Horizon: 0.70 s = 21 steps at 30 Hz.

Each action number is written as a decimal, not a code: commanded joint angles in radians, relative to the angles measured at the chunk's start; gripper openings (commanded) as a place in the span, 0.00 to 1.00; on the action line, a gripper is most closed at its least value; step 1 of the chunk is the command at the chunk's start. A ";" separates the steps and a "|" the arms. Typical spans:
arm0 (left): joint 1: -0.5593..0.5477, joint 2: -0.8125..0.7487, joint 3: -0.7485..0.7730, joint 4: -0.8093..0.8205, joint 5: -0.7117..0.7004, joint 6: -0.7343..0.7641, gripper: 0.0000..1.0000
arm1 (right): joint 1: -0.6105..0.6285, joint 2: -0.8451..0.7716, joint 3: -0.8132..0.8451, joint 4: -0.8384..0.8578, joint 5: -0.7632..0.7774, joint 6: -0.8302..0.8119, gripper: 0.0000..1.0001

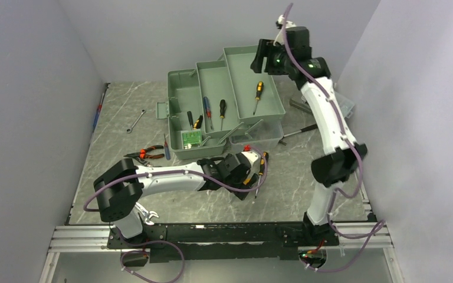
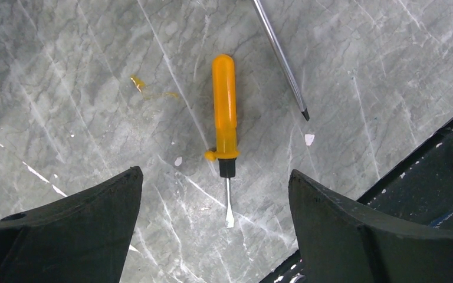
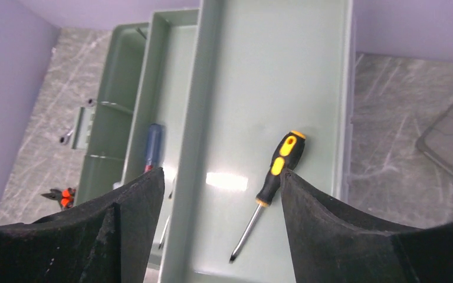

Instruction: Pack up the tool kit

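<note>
The sage-green tool kit (image 1: pixel 180 88) stands open at the back of the table with its trays folded out. My right gripper (image 1: pixel 262 59) hangs above the far right tray (image 3: pixel 307 71), open (image 3: pixel 221 172) and holding nothing. A black-and-yellow screwdriver (image 3: pixel 277 165) lies loose in that tray below it. A blue-handled screwdriver (image 3: pixel 152 144) rests in the middle tray. My left gripper (image 1: pixel 253 177) is low over the table in front of the box, open (image 2: pixel 215 174). An orange-handled flat screwdriver (image 2: pixel 225 112) lies on the marble just ahead of its fingers, untouched.
Orange-handled pliers (image 1: pixel 144 154), a blue screwdriver (image 1: pixel 166 147) and a wrench (image 1: pixel 135 120) lie left of the box. A long metal shaft (image 2: pixel 280 56) lies beside the orange screwdriver. A clear organiser box (image 3: pixel 448 141) sits at the right wall. Another wrench (image 1: pixel 147 217) lies by the left base.
</note>
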 commanded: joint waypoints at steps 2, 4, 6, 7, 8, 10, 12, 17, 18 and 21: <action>-0.006 0.045 0.064 0.001 0.020 0.010 0.92 | -0.006 -0.294 -0.186 0.137 0.049 0.004 0.74; -0.007 0.066 0.076 0.007 0.023 0.014 0.91 | -0.007 -0.383 -0.289 0.191 0.060 0.014 0.74; -0.006 0.087 0.085 0.015 0.026 0.012 0.89 | -0.007 -0.473 -0.404 0.246 0.083 0.027 0.74; -0.007 0.098 0.089 0.020 0.029 0.012 0.86 | -0.006 -0.516 -0.452 0.273 0.092 0.036 0.74; -0.006 0.108 0.093 0.026 0.033 0.011 0.84 | -0.006 -0.556 -0.500 0.300 0.103 0.045 0.74; -0.007 0.131 0.103 0.032 0.037 0.008 0.78 | -0.007 -0.649 -0.585 0.354 0.117 0.060 0.74; -0.006 0.160 0.117 0.033 0.045 0.006 0.74 | -0.007 -0.709 -0.647 0.384 0.123 0.069 0.75; -0.007 0.212 0.132 0.041 0.036 -0.002 0.61 | -0.006 -0.786 -0.726 0.404 0.110 0.073 0.75; -0.006 0.221 0.133 0.045 0.032 -0.003 0.58 | -0.006 -0.791 -0.732 0.403 0.108 0.072 0.75; -0.006 0.250 0.150 0.031 0.014 -0.002 0.47 | -0.006 -0.789 -0.726 0.385 0.114 0.058 0.75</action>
